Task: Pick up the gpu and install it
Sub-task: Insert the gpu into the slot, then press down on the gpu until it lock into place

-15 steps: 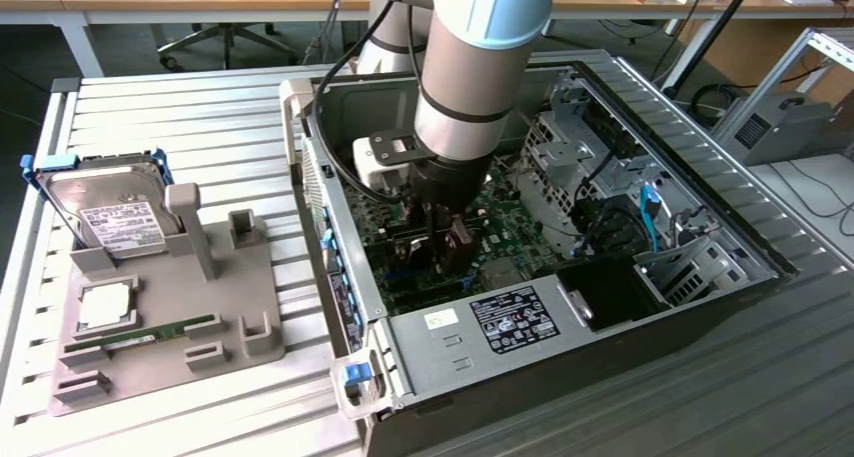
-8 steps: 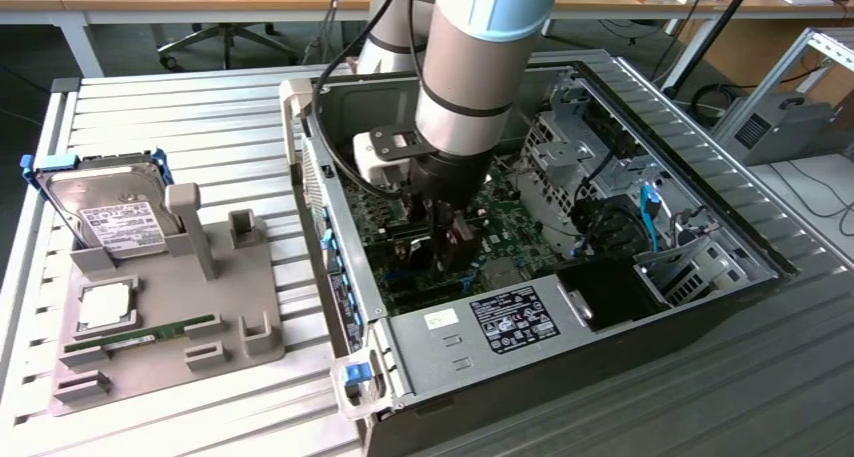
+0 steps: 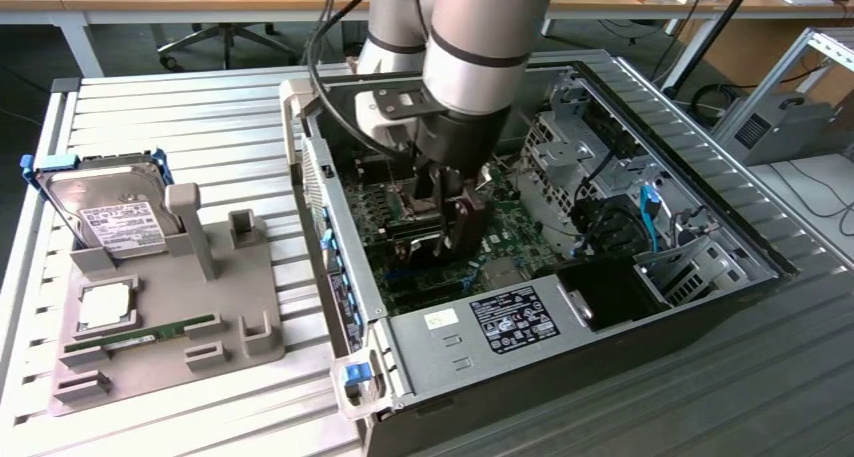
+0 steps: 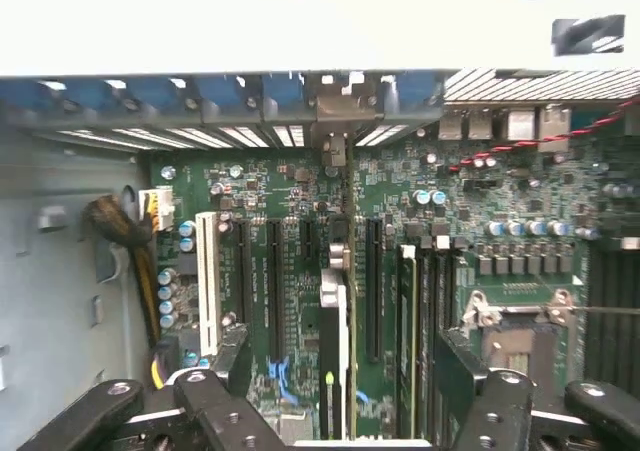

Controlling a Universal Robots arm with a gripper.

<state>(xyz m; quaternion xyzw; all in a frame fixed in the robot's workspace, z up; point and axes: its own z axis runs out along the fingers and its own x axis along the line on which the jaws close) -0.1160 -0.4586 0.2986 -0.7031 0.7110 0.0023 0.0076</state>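
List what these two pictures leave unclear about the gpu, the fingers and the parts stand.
- gpu seating: in the wrist view the card stands edge-on between the fingers; its lower edge is cut off by the picture's edge, so full insertion cannot be judged.
- gpu in the exterior view: the gripper and arm cover it.
- Hard drive label text: too small in the exterior view.
- Grey stand far slots: hidden behind the drive.

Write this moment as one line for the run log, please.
claw: open, above card | card: standing on edge in motherboard slot, not held | computer case: open | hard drive: on stand
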